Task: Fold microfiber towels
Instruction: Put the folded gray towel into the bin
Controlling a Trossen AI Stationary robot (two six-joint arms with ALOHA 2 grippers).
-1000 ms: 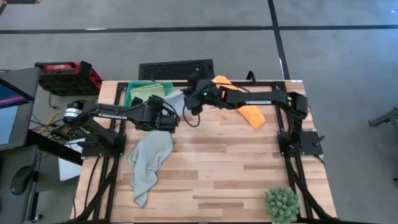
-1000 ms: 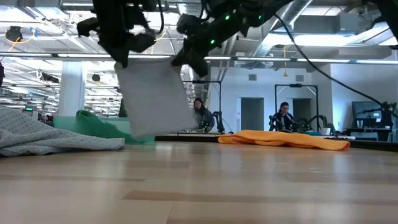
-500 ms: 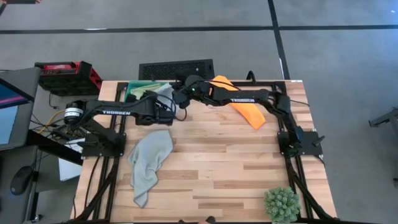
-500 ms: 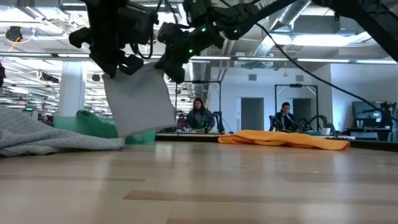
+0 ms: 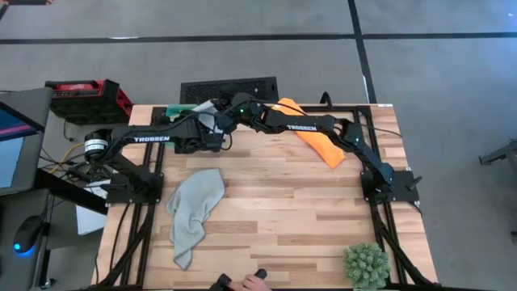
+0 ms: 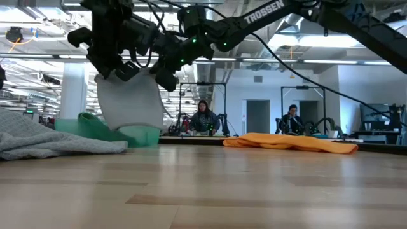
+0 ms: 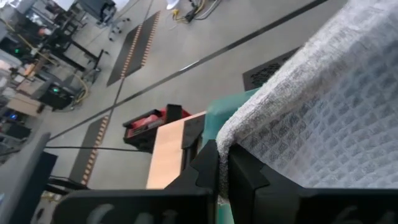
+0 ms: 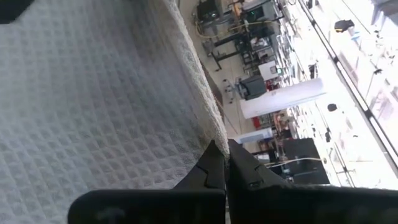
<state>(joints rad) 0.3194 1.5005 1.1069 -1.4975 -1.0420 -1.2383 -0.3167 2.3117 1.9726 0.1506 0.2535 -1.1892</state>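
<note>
A pale grey towel (image 6: 130,102) hangs between my two grippers over the green tray (image 6: 145,135) at the table's far left. It also shows in the high view (image 5: 208,111). My left gripper (image 5: 212,133) and my right gripper (image 5: 224,120) are both shut on its upper edge. Its lower end reaches down to the tray. A light green towel (image 6: 95,123) lies bunched in the tray. A second pale grey towel (image 5: 194,212) lies crumpled on the table's near left. The orange towel (image 5: 320,139) lies at the far right. My left gripper pinches the grey towel's upper edge (image 7: 225,138) between its two shut fingers. The towel hangs below the gripper (image 6: 109,60), clear of the table. One layer or several, I cannot tell. My right gripper pinches the same towel's upper edge (image 8: 214,135) between its two shut fingers, close beside my left gripper. The towel hangs below it (image 6: 166,73), slack, with its lower end (image 6: 130,127) at the tray.
A spiky green plant ball (image 5: 366,265) stands at the near right corner. A person's hand (image 5: 252,281) shows at the near edge. A red case (image 5: 87,95) sits beyond the table's far left. Bare wood lies in the table's middle.
Both grippers have gone toward the table's far left corner with the grey towel hanging between them. The towel has passed from over the bare table to over the green tray, and its lower end now reaches the tray.
</note>
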